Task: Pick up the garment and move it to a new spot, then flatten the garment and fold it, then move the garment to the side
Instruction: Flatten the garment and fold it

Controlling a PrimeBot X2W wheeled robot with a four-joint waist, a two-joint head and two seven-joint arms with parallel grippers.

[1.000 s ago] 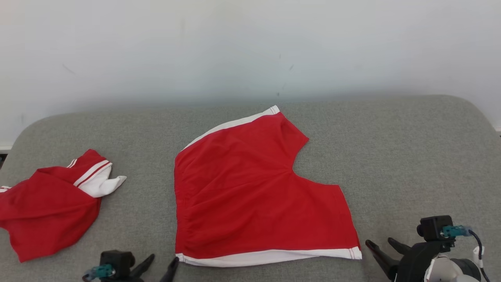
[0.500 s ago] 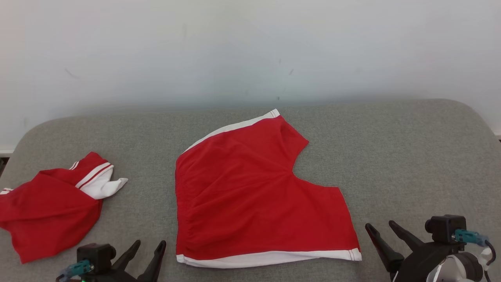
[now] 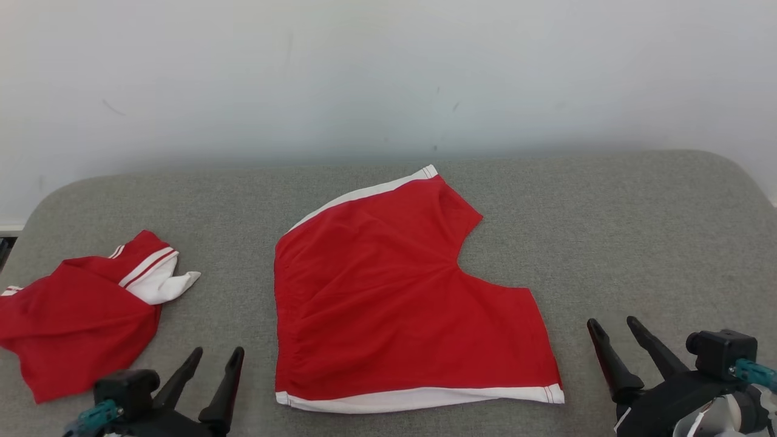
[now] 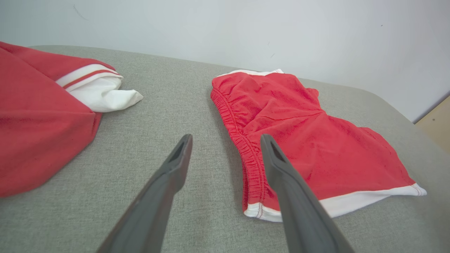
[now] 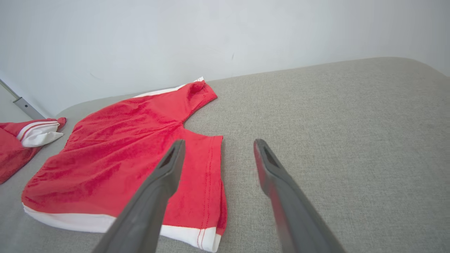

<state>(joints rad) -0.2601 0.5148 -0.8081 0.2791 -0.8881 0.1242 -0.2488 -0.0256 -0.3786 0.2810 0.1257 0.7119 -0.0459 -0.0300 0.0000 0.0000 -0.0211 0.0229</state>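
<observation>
Left gripper [image 3: 217, 353] drawn left of red shorts [image 3: 394, 291], right gripper [image 3: 613, 321] drawn right; fingers of both apart, empty. Shorts flat; fold next, likely.

The crumpled red garment [image 3: 79, 328] runs off the left edge, perhaps a shirt; left pincer [image 3: 218, 352] base cropped below.

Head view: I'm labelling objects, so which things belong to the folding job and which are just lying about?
Job: red shorts, flat in the middle, likely the garment; left gripper and right gripper, both open, either side of it.
Lying about: crumpled red-and-white garment at the left; grey padded surface; white wall.
</observation>
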